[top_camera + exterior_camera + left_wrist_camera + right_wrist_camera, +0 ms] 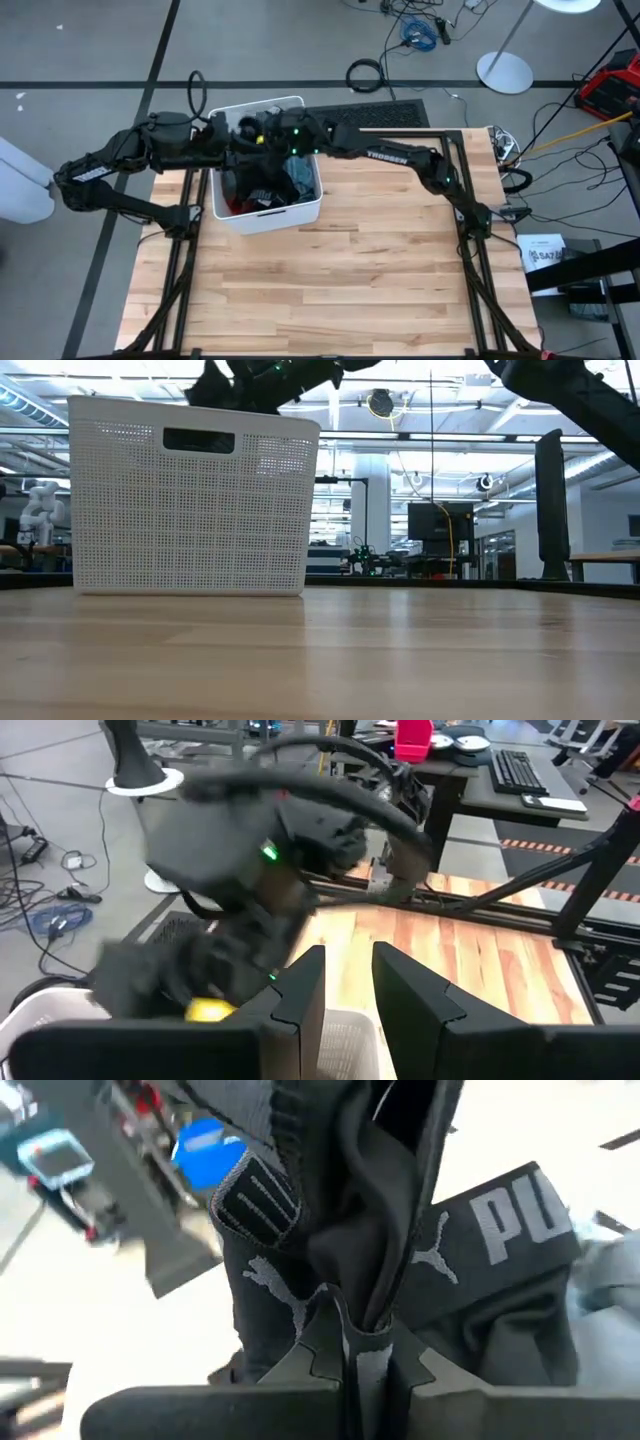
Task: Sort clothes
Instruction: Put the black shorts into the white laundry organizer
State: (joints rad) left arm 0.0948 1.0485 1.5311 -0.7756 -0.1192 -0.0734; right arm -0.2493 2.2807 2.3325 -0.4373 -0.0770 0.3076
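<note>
A white plastic bin (305,205) with perforated walls stands at the far left part of the wooden table (380,270), and the clothes (268,190) lie heaped inside it: mostly black and dark grey fabric, with a bit of red showing at the near left corner and a lighter blue-grey piece toward the right side. From the low view only the bin's latticed wall (190,510) and its handle slot show; the clothes inside are hidden.

The right gripper (362,1342) hangs over the bin, its fingers pinched tight together on a black garment (400,1230). The cloth bunches into folds between the fingers and hangs down; it carries a dark grey waistband with light grey block letters and a small leaping-cat logo. A pale blue-grey piece (605,1275) lies beside it.

The left gripper (348,982) is also above the bin, at its far left edge, facing the right arm. Its fingers stand partly apart with a narrow gap between them, and nothing shows in that gap.
</note>
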